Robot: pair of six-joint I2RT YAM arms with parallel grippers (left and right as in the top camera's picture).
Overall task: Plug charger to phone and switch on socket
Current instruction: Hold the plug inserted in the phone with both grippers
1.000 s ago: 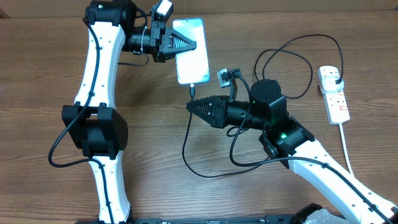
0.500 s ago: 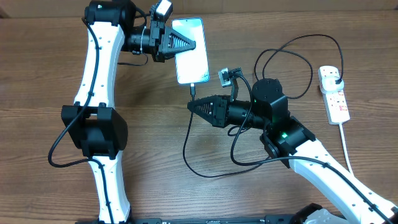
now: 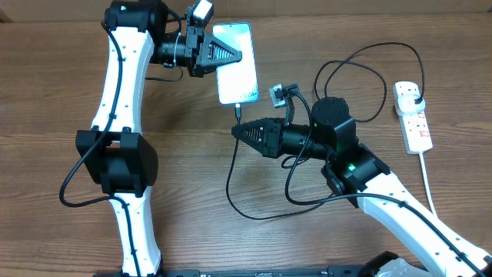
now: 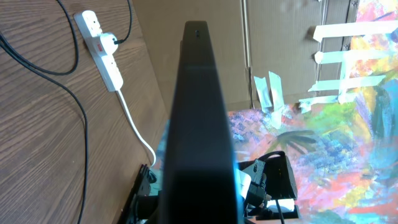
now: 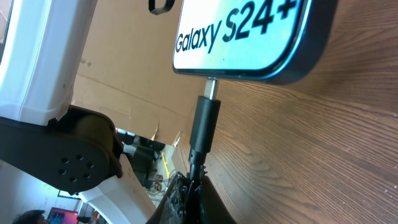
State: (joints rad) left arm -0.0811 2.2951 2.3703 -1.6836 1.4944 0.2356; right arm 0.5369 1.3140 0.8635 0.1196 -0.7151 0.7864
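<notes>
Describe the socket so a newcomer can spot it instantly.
Look at the right edge of the wooden table, past the right arm. The socket lies there lengthwise, a white cord trailing from it toward the robot. It is the only white block with red markings; everything else around it is thin black cable.

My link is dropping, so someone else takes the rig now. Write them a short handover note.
Left gripper: shut on the phone's side edge; screen lit.
Right gripper: shut on the charger cable just behind its connector.
Connector is at the phone's bottom port; bare metal shows, so perhaps not fully seated.
Plug is in the white power strip, away from both arms.
Left to do: push connector home, release, press the strip's switch; its state is unreadable.
</notes>
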